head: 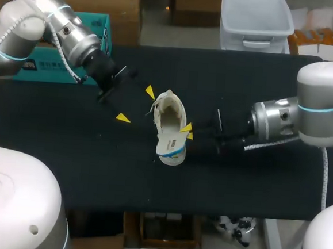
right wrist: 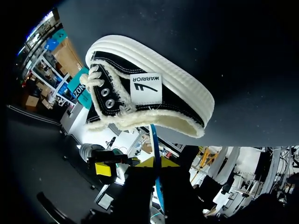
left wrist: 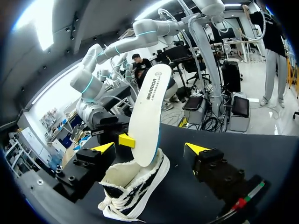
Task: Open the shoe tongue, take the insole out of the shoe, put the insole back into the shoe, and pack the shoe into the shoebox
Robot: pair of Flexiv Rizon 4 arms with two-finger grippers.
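A black tabletop [head: 94,165] carries a black-and-white shoe [head: 169,110] near its middle, resting on its sole. The left arm [head: 75,36] comes in from the far left corner, the left jaws spread wide just beside the shoe, touching nothing. The right arm [head: 282,119] reaches in from the right, the right jaws pinching the white insole [left wrist: 147,112], which stands upright out of the shoe's opening.

Plain black table [head: 94,165]
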